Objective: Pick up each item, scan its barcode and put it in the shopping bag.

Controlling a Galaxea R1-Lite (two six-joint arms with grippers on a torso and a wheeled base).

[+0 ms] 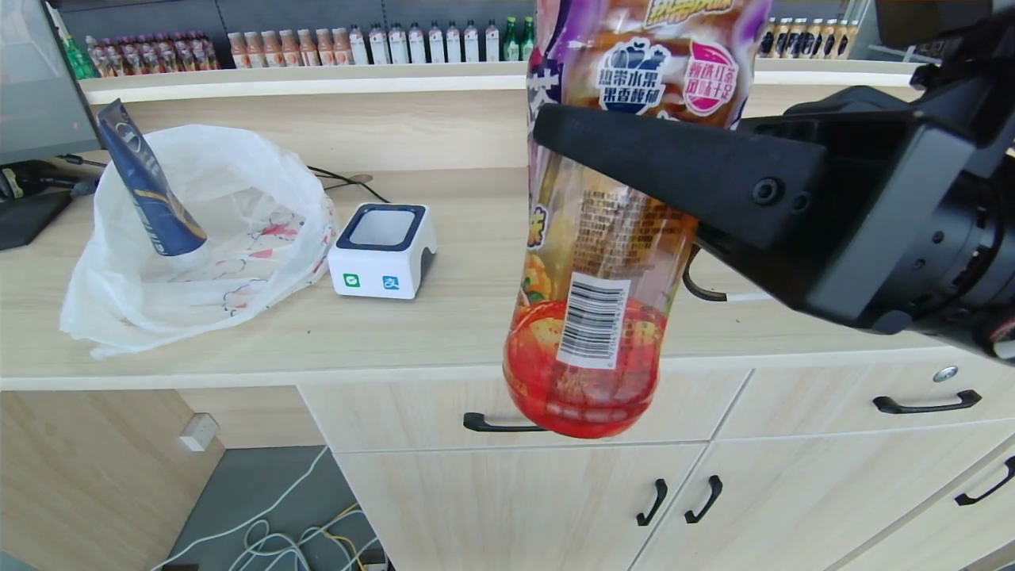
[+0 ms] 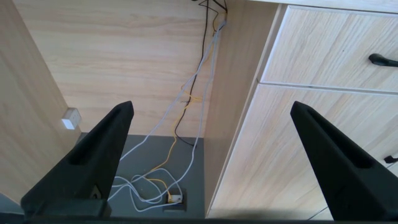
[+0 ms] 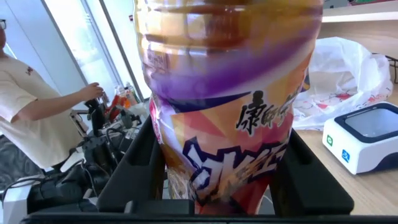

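On the counter [image 1: 444, 333], one scanner [image 1: 383, 250] and one shopping bag [image 1: 238, 206] sit left of my right pincer [image 3: 224, 180], which squeezes one drink bottle [image 1: 591, 317]; my left pincer [image 2: 211, 155] is spread wide.

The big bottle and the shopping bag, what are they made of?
The drink bottle looks like clear, glossy plastic: red liquid shows through it, under a shiny printed wrap. The shopping bag looks like thin, whitish plastic film: it crumples, and you can partly see through it.

Pale wood counter [image 1: 444, 325], dark-handled drawers [image 1: 926, 404]
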